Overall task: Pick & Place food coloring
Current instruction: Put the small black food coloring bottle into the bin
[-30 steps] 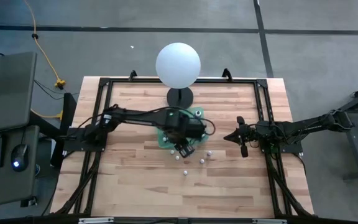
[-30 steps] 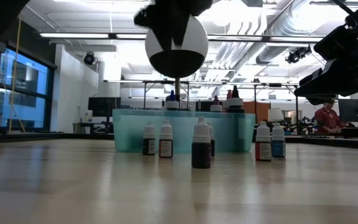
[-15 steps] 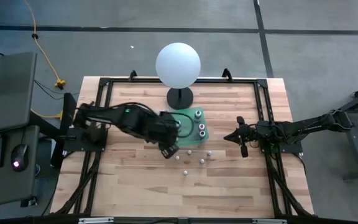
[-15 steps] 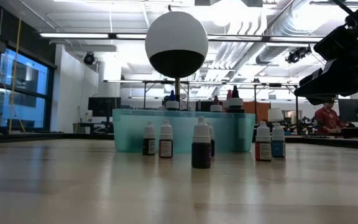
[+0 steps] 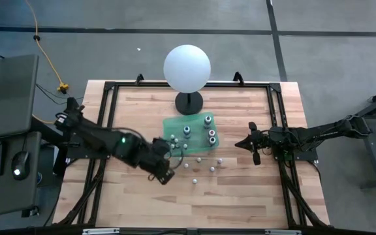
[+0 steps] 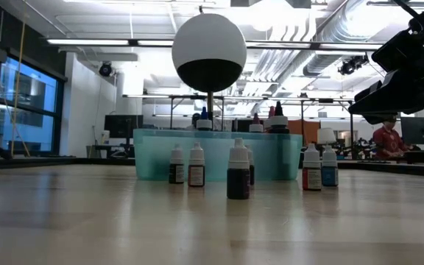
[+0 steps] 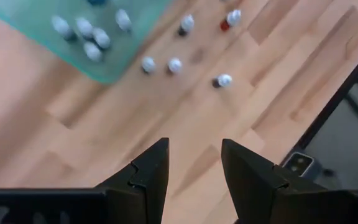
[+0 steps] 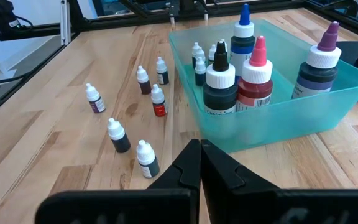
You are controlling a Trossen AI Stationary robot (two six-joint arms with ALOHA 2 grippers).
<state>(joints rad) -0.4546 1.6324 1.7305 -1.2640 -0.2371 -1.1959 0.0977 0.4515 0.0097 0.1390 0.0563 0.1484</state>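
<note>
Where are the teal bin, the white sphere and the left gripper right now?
teal bin [image 8: 334, 102]: right wrist view, near wall.
white sphere [image 5: 187, 67]: high view, top.
left gripper [image 7: 194, 163]: left wrist view, between fingertips.

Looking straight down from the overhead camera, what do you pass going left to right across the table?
Left gripper, open and empty → green bin holding bottles → loose little bottles on the wood → right gripper, shut and empty. The white ball on a stand sits behind the bin, at the far edge.

I count six small food coloring bottles standing loose on the table. Four taller bottles sit in the one teal bin, with a few small ones I can't count reliably. One white sphere, far side. Two arms.
</note>
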